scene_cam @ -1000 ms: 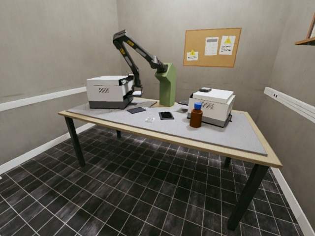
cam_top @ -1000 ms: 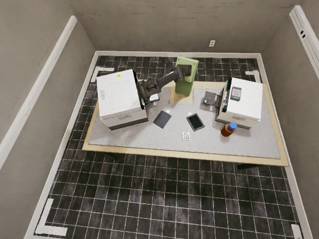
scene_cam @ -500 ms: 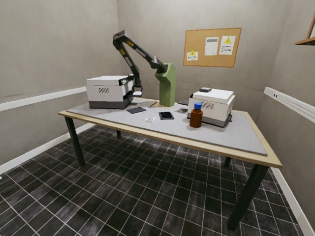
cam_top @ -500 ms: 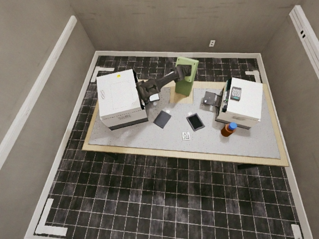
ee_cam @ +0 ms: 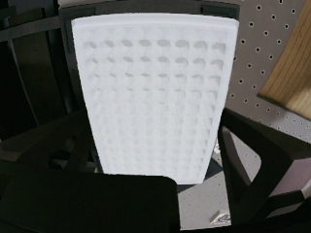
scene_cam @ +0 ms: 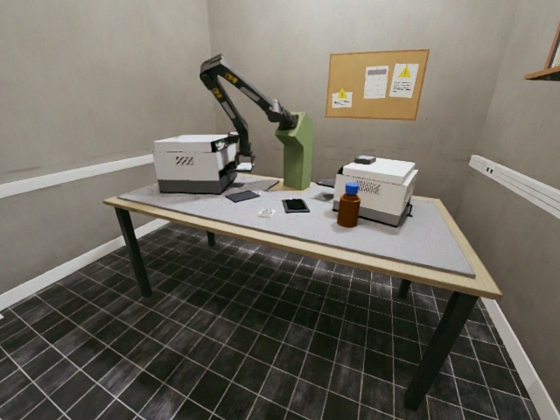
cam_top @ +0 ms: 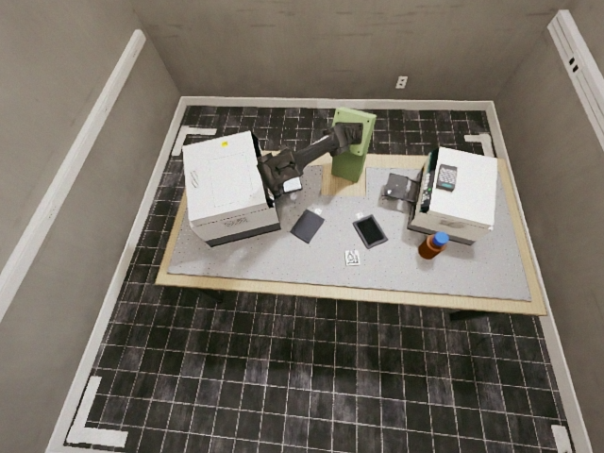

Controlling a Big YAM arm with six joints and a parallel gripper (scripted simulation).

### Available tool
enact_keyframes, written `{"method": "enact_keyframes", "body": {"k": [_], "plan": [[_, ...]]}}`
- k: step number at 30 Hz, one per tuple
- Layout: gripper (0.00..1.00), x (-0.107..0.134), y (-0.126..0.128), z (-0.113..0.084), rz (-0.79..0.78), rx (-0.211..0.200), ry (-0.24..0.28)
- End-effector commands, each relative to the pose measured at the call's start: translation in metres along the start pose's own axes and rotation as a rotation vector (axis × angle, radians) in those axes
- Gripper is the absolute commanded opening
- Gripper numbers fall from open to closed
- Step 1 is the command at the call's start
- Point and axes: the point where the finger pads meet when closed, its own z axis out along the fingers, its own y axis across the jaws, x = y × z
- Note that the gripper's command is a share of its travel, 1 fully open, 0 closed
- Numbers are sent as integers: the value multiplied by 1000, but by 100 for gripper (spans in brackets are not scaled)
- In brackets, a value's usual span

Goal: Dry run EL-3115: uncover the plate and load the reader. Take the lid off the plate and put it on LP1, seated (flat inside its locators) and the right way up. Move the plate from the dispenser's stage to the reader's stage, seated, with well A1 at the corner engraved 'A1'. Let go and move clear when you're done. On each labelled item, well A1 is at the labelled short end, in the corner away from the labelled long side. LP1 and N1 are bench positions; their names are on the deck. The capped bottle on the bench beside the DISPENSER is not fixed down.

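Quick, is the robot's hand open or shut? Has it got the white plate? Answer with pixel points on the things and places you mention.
Gripper [cam_top: 289,185] [scene_cam: 244,165] [ee_cam: 155,114]: jaws wide apart, one each side of the white plate [cam_top: 293,184] [scene_cam: 244,167] [ee_cam: 153,73]; can't tell if they're gripping it.
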Motion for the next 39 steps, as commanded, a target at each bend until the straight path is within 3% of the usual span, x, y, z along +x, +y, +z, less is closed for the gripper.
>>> {"method": "enact_keyframes", "body": {"k": [1, 39], "plan": [[86, 2, 1, 6, -7, 1, 4], [86, 3, 4, 13, -14, 8, 6]]}}
